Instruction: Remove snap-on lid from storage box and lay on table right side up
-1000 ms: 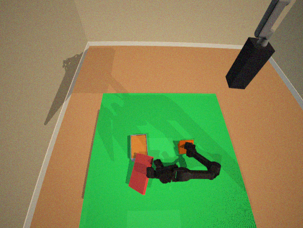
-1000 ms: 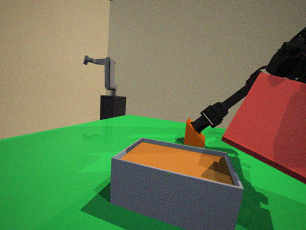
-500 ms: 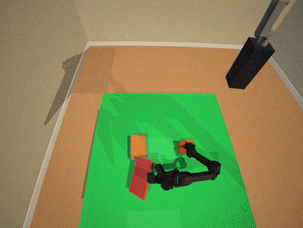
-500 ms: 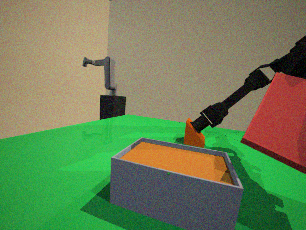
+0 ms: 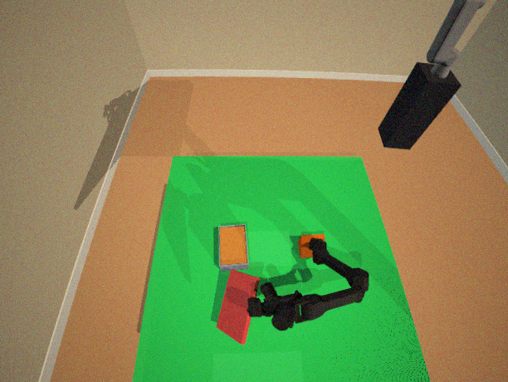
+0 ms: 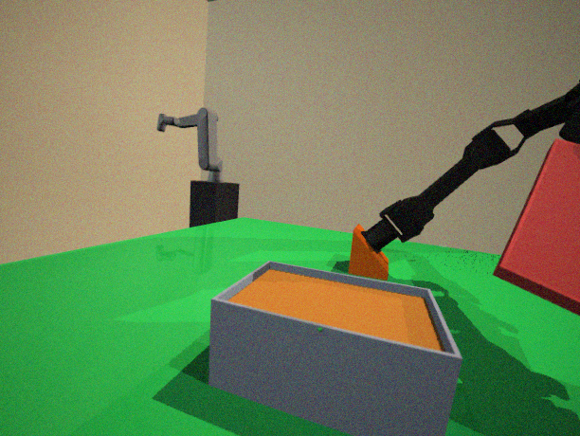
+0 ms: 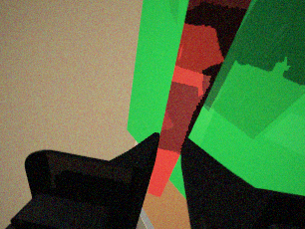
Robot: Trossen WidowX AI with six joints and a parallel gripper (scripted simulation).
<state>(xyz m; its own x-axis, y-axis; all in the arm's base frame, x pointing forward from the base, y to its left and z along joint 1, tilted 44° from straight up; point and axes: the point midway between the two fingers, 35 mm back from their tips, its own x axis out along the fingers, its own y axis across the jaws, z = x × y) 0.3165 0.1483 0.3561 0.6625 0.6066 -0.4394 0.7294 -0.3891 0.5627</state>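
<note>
The red lid (image 5: 234, 317) (image 6: 545, 227) (image 7: 165, 171) is off the box, tilted in the air beyond the box's near end in the top view. My gripper (image 5: 254, 299) (image 7: 169, 139) is shut on one long edge of the lid; in the exterior view the fingers cannot be made out. The grey storage box (image 5: 233, 266) (image 6: 332, 374) stands upright on the green table (image 5: 332, 353) (image 6: 118, 355), its top uncovered. An orange surface shows inside, a little below the rim.
An orange block (image 5: 306, 251) (image 6: 364, 265) at the foot of my black arm stands to the right of the box in the top view. A grey arm on a black pedestal (image 5: 417, 108) (image 6: 213, 205) stands farther off, beyond the table.
</note>
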